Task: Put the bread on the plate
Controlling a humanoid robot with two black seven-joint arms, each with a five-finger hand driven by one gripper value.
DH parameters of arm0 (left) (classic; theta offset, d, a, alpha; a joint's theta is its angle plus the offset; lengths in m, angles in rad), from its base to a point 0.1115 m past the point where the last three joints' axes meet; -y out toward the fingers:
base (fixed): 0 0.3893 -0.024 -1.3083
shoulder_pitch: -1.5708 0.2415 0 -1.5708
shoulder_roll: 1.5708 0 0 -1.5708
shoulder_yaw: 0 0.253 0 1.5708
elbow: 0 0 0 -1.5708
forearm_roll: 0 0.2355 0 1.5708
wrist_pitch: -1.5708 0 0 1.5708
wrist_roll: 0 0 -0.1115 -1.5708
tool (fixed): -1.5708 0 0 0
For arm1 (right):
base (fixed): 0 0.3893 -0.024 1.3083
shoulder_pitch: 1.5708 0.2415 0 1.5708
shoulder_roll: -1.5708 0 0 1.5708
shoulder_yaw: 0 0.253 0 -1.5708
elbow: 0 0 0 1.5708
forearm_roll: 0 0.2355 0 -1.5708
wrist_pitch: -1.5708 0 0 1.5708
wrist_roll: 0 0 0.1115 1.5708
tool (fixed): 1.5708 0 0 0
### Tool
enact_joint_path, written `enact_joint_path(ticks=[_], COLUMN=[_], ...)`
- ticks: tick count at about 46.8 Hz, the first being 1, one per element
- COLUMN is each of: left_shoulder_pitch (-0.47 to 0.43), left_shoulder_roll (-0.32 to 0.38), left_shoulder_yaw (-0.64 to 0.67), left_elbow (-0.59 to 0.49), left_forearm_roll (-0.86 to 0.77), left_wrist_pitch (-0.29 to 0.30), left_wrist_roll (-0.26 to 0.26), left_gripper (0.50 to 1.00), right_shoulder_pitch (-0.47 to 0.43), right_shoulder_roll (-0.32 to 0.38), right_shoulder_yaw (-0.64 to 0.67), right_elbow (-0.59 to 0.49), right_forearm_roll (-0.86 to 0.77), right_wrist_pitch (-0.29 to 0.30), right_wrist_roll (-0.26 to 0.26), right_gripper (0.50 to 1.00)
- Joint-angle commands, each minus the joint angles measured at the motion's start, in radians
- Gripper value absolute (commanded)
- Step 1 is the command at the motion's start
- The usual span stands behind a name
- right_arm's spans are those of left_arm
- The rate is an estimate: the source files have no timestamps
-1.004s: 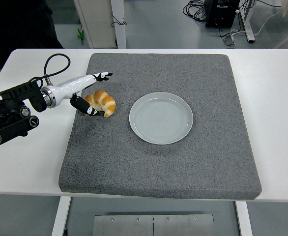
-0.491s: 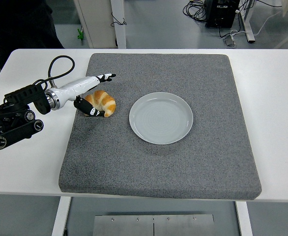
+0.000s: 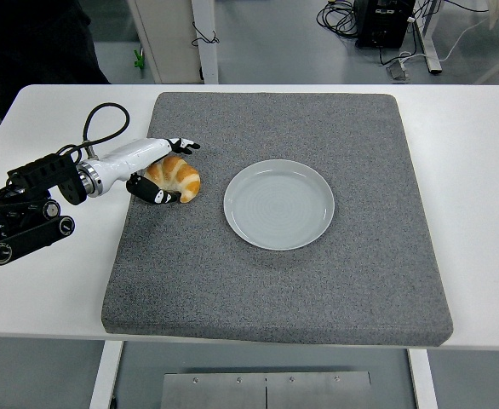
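On the grey mat [image 3: 318,281], just left of the empty plate [image 3: 279,204], the bread [image 3: 175,176] is bracketed by the left hand [image 3: 151,166], whose fingers [image 3: 184,144] are closed loosely around it from behind and in front.

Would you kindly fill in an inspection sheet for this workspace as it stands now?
Surface: white table with a grey mat on it.
Job's things: bread on the mat, left of the plate, which holds nothing.
Clutter: nothing seen.
Hands: left hand cupped around the bread, grip not confirmed; right not in view.
Cables: black cable looping above the left arm; more on the floor beyond.
Surroundings: table legs, dark equipment at the top.
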Motion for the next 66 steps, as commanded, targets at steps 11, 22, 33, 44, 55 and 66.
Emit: enact_joint_path(ticks=[11, 22, 33, 44, 55, 66], left_shoulder_pitch=[0.012, 0.003, -0.024, -0.043, -0.09, -0.139], left_shoulder_roll=[-0.002, 0.0, 0.0, 0.003, 0.043, 0.051], left_shoulder_yaw=[0.007, 0.004, -0.012, -0.043, -0.065, -0.075], left_elbow=[0.007, 0.007, 0.007, 0.005, 0.007, 0.007], left_forearm_roll=[-0.003, -0.014, -0.014, -0.012, -0.011, -0.008], left_wrist_pitch=[0.0, 0.0, -0.001, -0.001, -0.008, -0.012], left_wrist_roll=[-0.056, -0.056, -0.059, -0.059, -0.059, -0.059], left_gripper=[0.693, 0.649, 0.601, 0.605, 0.611, 0.611], right_shoulder_pitch=[0.0, -0.001, 0.0, 0.0, 0.0, 0.0], right_shoulder_roll=[0.0, 0.0, 0.0, 0.0, 0.0, 0.0], right_shoulder_yaw=[0.0, 0.0, 0.0, 0.0, 0.0, 0.0], right_elbow=[0.0, 0.0, 0.0, 0.0, 0.0, 0.0], right_forearm_roll=[0.0, 0.0, 0.0, 0.0, 0.0, 0.0], right_wrist_pitch=[0.0, 0.0, 0.0, 0.0, 0.0, 0.0], right_wrist_roll=[0.0, 0.0, 0.0, 0.0, 0.0, 0.0], right_gripper=[1.0, 1.0, 1.0, 1.0, 1.0, 1.0])
